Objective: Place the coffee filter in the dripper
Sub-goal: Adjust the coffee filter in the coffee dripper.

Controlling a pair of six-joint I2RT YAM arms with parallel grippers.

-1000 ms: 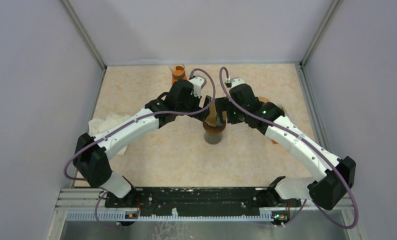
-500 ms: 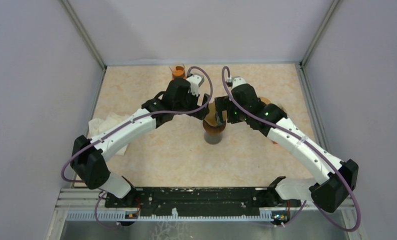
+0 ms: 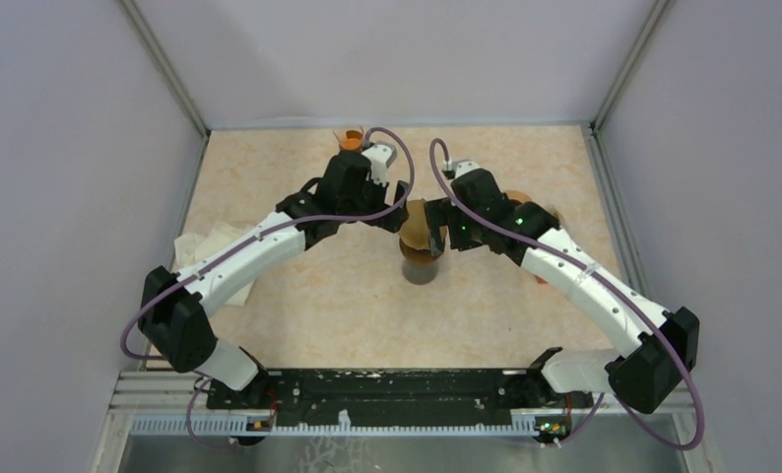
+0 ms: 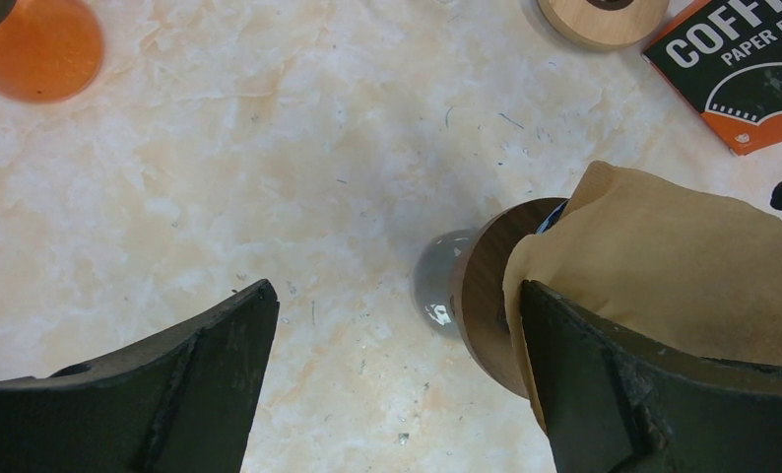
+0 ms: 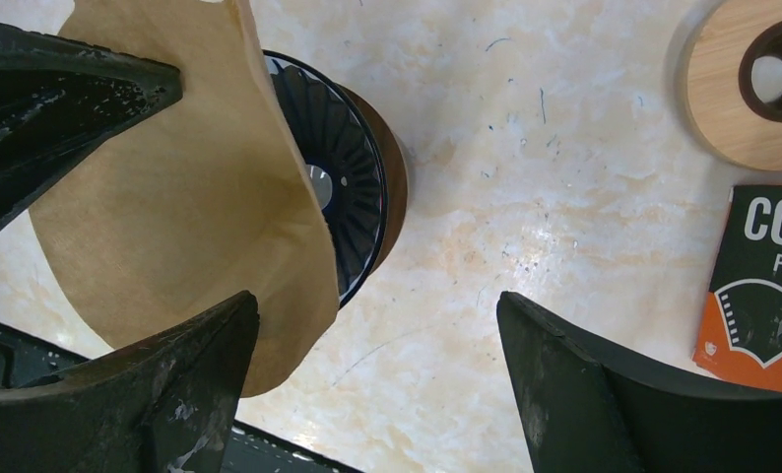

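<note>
The brown paper coffee filter stands tilted on the dripper, a brown-collared cone with a black ribbed inside on a grey glass base. In the right wrist view the filter leans over the dripper's left rim, only partly inside. My left gripper is open, and its right finger touches the filter. My right gripper is open, and its left finger sits over the filter. Neither gripper clamps the filter.
An orange cup stands at the back, also in the left wrist view. A wooden ring and a coffee filter box lie to the right of the dripper. A white cloth lies at the left.
My left gripper has barely moved. More of the filter now shows above the dripper. My right gripper barely moved.
</note>
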